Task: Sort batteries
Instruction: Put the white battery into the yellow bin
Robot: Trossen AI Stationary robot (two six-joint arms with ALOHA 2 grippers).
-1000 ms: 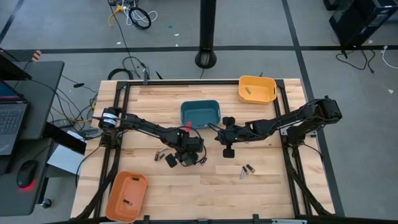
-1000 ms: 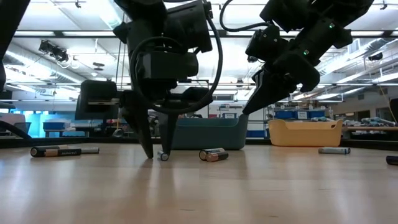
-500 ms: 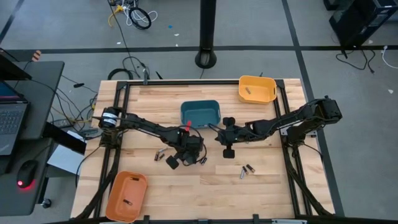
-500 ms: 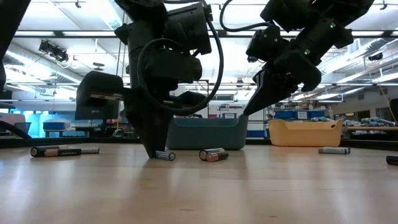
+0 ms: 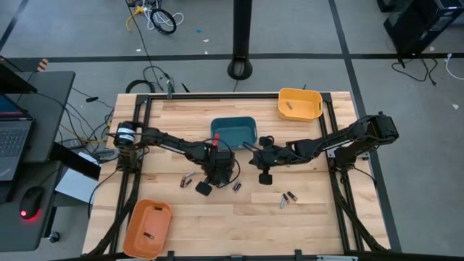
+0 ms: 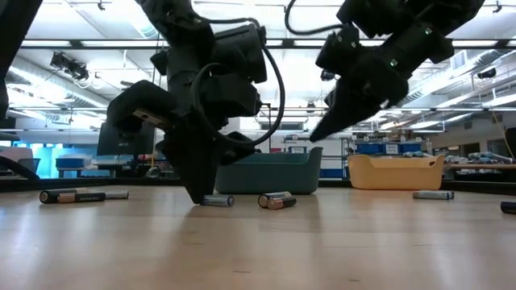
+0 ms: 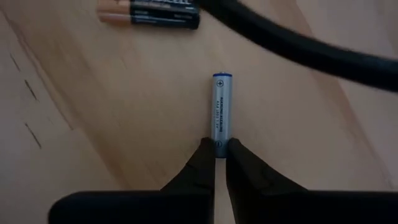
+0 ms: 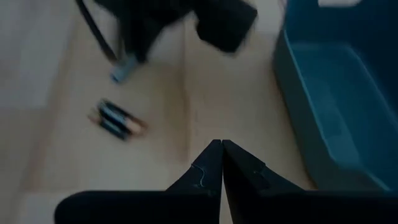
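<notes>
My left gripper (image 7: 221,147) (image 5: 219,178) stands low over the table's middle, shut on a silvery battery (image 7: 222,106) that lies on the wood (image 6: 218,200). A dark, copper-tipped pair of batteries (image 7: 149,15) (image 6: 276,200) lies just beyond it. More batteries lie to the left (image 5: 187,179) and to the right (image 5: 286,197). My right gripper (image 8: 221,149) (image 6: 314,138) is shut on nothing and hangs in the air beside the teal bin (image 5: 233,131). My left gripper pinches the silvery battery at its near end (image 7: 220,144), between the two fingertips (image 7: 205,152). The fingers come steeply from above, slanting, and lie along the battery. The battery lies flat on the table, its plus end (image 7: 222,77) pointing away from the fingers.
A yellow bin (image 5: 299,103) sits at the far right corner with a battery inside. An orange bin (image 5: 148,226) sits at the near left corner, holding two. Black rails (image 5: 142,138) frame the table. A black cable (image 7: 298,46) crosses the left wrist view.
My left gripper has shut on the silvery battery and tipped over, its wrist swinging toward the table's far edge. The battery, first seen end-on between the open fingers, has turned about on the wood and stays flat on it.
</notes>
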